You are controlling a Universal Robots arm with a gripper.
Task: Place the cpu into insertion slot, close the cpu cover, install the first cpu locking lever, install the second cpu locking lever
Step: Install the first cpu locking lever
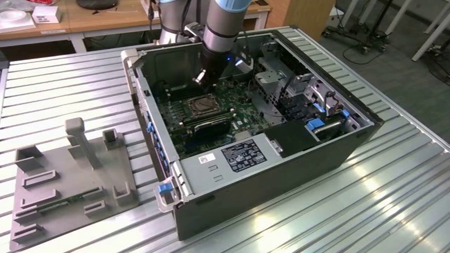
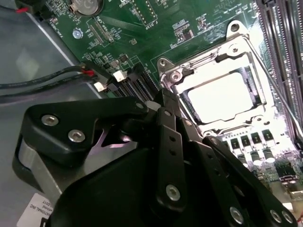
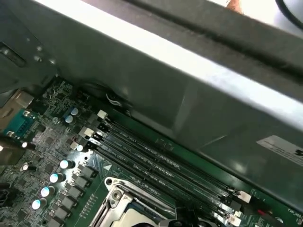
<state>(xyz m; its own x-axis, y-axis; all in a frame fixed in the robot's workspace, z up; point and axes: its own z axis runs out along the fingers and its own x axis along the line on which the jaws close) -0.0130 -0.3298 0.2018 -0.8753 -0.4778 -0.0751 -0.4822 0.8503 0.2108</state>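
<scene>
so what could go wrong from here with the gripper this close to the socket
The black gripper hangs right beside the silver metal cpu cover, closed over the bright square cpu; a slip could scrape it. The black cables beside its linkage might snag.

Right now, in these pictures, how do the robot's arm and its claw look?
In the exterior view the arm is a thick grey tube with a light blue band, ending in a black wrist section with a small blue light. In the second wrist view the claw is matte black, built from flat linked bars joined by silver screws.
</scene>
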